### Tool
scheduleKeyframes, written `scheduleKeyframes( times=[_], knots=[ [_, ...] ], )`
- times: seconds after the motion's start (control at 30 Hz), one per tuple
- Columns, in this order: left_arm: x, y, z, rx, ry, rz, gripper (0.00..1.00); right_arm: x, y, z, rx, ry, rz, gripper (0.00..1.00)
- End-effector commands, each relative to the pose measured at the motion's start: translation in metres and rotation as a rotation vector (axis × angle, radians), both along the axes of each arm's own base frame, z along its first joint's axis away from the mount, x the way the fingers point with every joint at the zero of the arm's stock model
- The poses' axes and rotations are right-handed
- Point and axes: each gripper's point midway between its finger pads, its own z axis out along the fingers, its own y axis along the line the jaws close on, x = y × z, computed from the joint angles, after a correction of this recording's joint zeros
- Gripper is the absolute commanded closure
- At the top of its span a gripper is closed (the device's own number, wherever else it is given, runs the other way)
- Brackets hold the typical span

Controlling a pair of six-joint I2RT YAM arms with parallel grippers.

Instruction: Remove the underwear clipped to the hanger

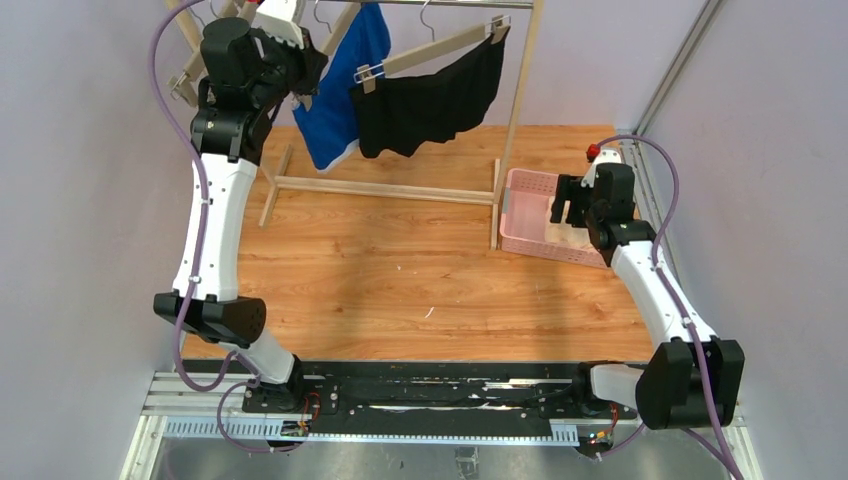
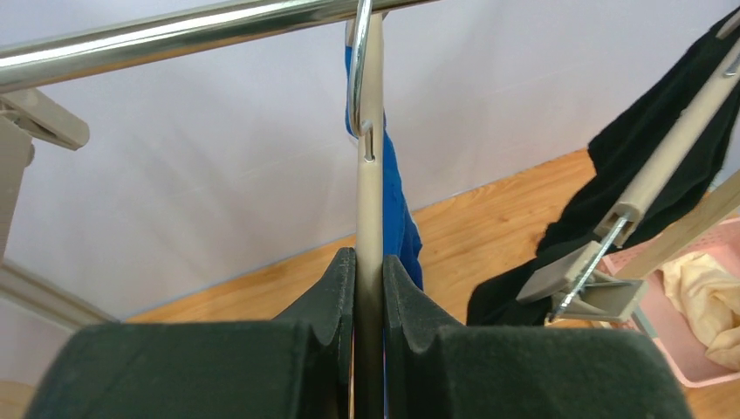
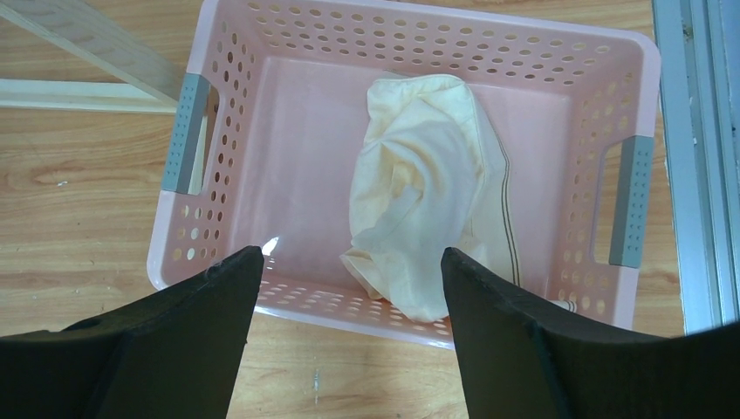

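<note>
My left gripper is shut on the beige bar of a hanger that hooks on the metal rail. The blue underwear hangs just behind that bar. In the top view the left gripper is raised at the rack beside the blue underwear. The black underwear is clipped to a second hanger and also shows in the left wrist view. My right gripper is open and empty above the near rim of the pink basket. The cream underwear lies in the basket.
The wooden rack frame stands on the wooden table, its right post next to the pink basket. More hangers sit at the rack's far left. Grey walls close both sides.
</note>
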Motion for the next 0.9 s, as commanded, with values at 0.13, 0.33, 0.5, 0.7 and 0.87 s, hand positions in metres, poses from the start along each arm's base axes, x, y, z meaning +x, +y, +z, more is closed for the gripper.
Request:
scheduleKeyframes(
  times=[0.13, 0.33, 0.5, 0.7, 0.87],
  knots=[
    [-0.010, 0.012, 0.028, 0.024, -0.127, 0.060, 1.00, 0.002, 0.009, -0.012, 0.043, 0.017, 0.040, 0.23],
    [0.003, 0.010, 0.064, -0.038, -0.220, 0.068, 1.00, 0.001, 0.013, -0.014, 0.052, 0.025, 0.066, 0.23],
    [0.006, 0.008, 0.081, -0.060, -0.256, 0.061, 1.00, 0.003, 0.013, -0.018, 0.051, 0.035, 0.068, 0.23],
    [-0.016, 0.014, 0.087, -0.057, -0.298, 0.079, 1.00, 0.004, 0.015, -0.023, 0.060, 0.053, 0.073, 0.23],
    [-0.036, 0.020, 0.085, -0.029, -0.299, 0.087, 1.00, 0.004, 0.017, -0.023, 0.068, 0.051, 0.074, 0.23]
  ],
)
